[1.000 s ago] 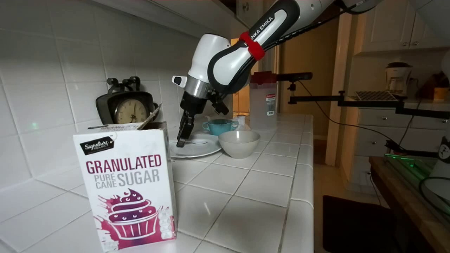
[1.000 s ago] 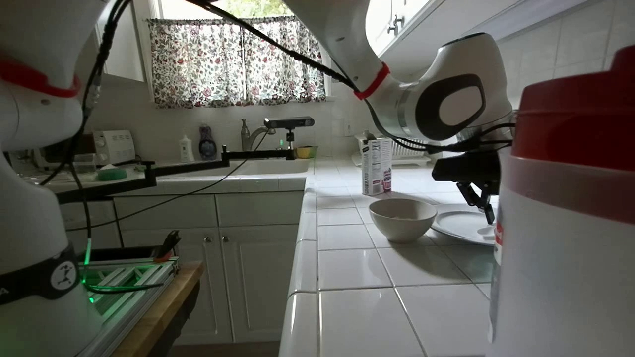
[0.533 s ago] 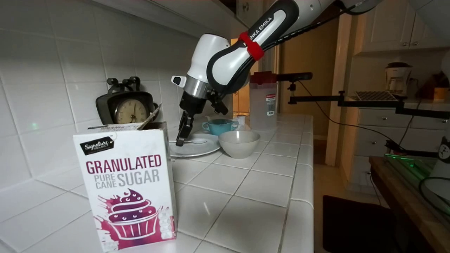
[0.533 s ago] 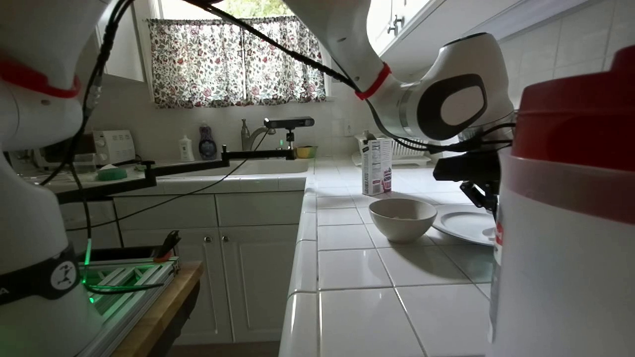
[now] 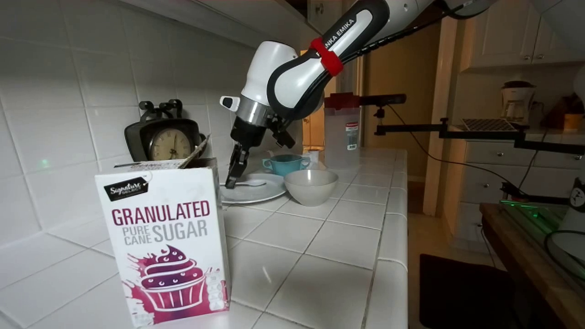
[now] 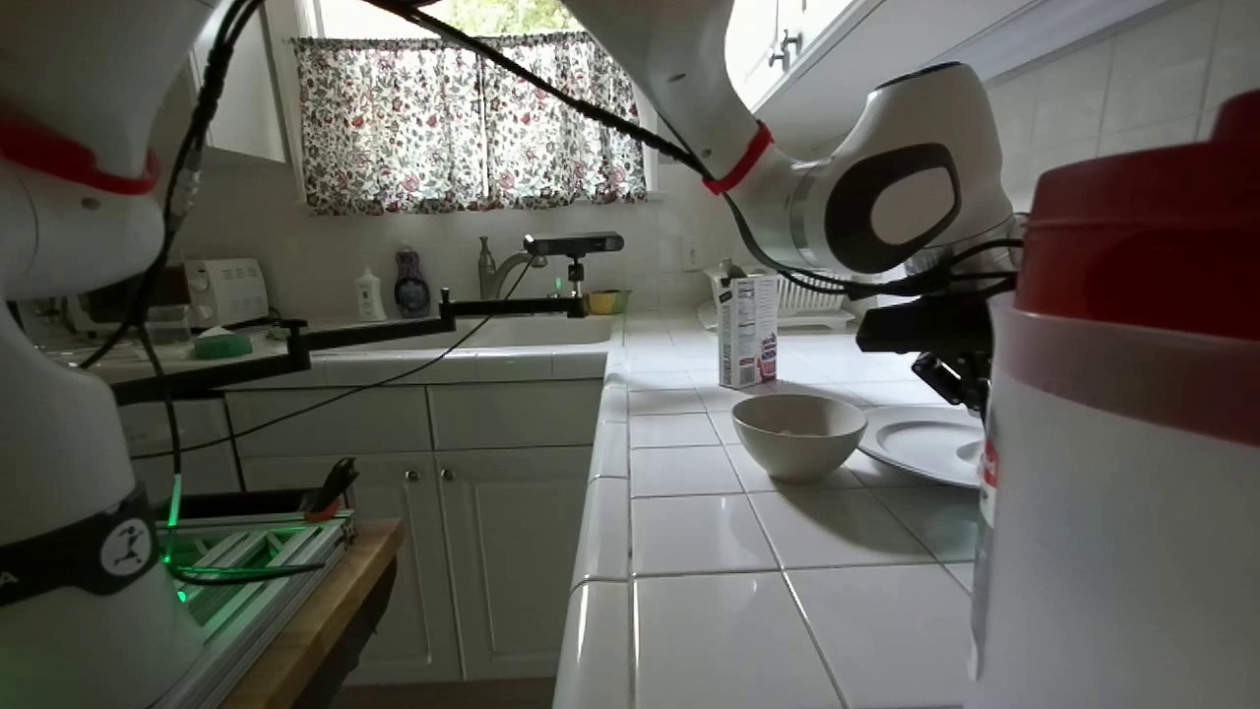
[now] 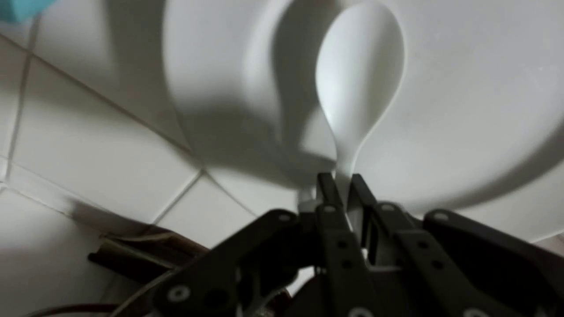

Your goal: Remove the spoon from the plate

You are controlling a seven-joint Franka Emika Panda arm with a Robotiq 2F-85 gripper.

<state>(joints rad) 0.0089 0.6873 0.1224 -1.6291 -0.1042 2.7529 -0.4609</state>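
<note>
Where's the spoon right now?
In the wrist view, the spoon is in the upper half, right of centre, its handle clamped in the gripper, its head over the plate.

My wrist view peers down, close over the plate [image 7: 467, 83]; both exterior views, facing opposite ways along the counter [image 5: 329, 242], share the bowl [image 6: 798, 440].

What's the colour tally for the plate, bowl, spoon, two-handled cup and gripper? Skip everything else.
Whitish: 3 (plate, bowl, spoon)
Teal: 1 (two-handled cup)
Black: 1 (gripper, closed on the spoon's handle)
Total: 5
</note>
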